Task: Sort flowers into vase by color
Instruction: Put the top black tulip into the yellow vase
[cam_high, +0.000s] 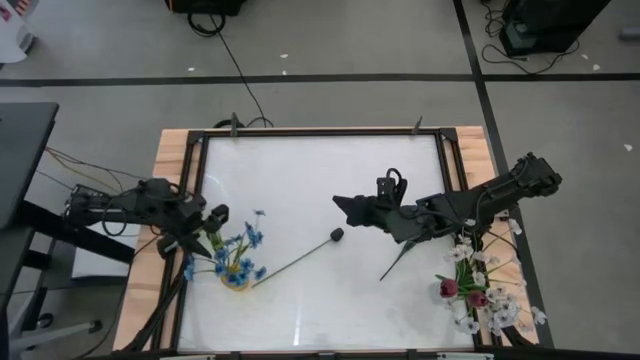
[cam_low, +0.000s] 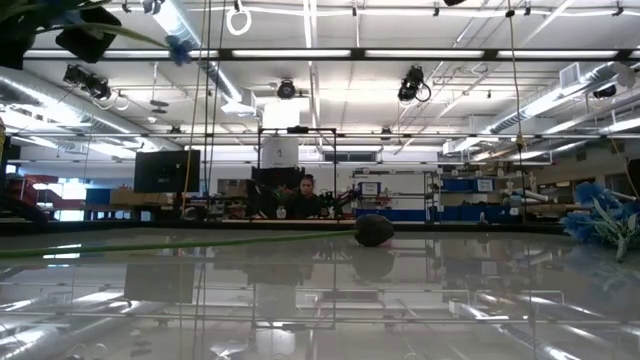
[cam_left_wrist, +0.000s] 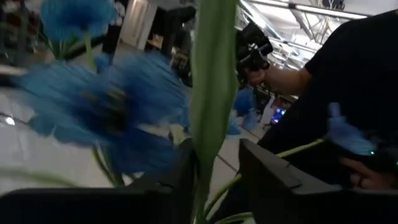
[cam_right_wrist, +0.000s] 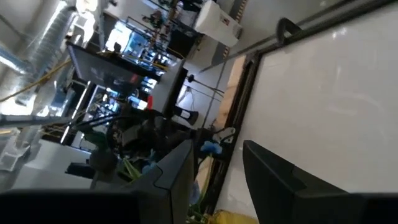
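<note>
L gripper (cam_high: 212, 222) at table's left edge, just over blue flowers (cam_high: 240, 255) standing in yellow vase (cam_high: 236, 280). Green stem (cam_left_wrist: 208, 93) runs up between L fingers (cam_left_wrist: 267, 177), gap visible on right side only; can't tell if gripped or loose. R gripper (cam_high: 345, 207) mid-table, fingers apart, nothing between them. Blackish bud (cam_high: 337, 235) on long stem lying on table just below R gripper, stem trailing toward vase. White and red-purple flowers (cam_high: 475, 285) bunched at table's right edge, beside R arm.

Overhead, table-level, 2 wrist cams; all share table (cam_high: 320, 190).
</note>
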